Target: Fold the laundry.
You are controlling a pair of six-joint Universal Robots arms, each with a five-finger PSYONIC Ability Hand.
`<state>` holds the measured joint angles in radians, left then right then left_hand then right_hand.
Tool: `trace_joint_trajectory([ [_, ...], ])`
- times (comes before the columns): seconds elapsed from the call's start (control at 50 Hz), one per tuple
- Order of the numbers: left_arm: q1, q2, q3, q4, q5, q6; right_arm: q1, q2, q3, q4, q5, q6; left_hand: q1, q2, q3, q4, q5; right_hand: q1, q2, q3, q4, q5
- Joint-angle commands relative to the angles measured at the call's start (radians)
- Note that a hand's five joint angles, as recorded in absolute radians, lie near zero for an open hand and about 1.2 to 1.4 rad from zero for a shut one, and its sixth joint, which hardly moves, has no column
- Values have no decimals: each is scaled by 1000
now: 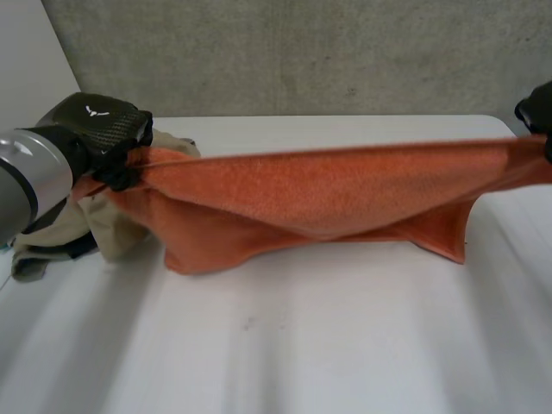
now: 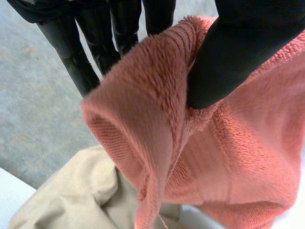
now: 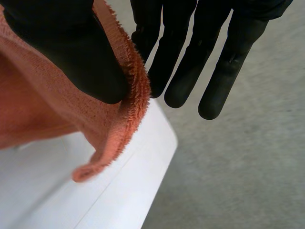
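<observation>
Two hands share one orange terry-cloth towel [image 1: 328, 194], which is stretched taut between them above the white table [image 1: 302, 354]. Its upper edge runs nearly straight across, and its lower part sags until the bottom fold seems to rest on the tabletop. On my left wrist feed, the left hand [image 2: 228, 57] has its thumb pressed into the towel's bunched end. Its straight fingers [image 2: 71, 57] stand behind the cloth, so I read that as a pinch on that end. On the right wrist feed, the right hand [image 3: 66, 52] pins the fuzzy edge of the opposite end under its thumb. Its other fingers [image 3: 221, 71] hang straight just beside the cloth, not wrapped round it. A crumpled beige fabric garment [image 1: 99, 228] lies on the table beneath the left hand, beside the towel's left end.
</observation>
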<state>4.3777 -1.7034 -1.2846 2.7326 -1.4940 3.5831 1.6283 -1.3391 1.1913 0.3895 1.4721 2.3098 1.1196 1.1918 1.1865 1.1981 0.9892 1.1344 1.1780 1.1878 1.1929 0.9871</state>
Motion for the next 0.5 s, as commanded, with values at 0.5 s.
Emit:
trace_joint_trajectory([
  [0.5, -26, -380, 443, 681, -65, -27, 22, 258, -280, -908, 7, 241, 277, 204, 210, 198, 233, 262, 218, 209, 203, 235],
])
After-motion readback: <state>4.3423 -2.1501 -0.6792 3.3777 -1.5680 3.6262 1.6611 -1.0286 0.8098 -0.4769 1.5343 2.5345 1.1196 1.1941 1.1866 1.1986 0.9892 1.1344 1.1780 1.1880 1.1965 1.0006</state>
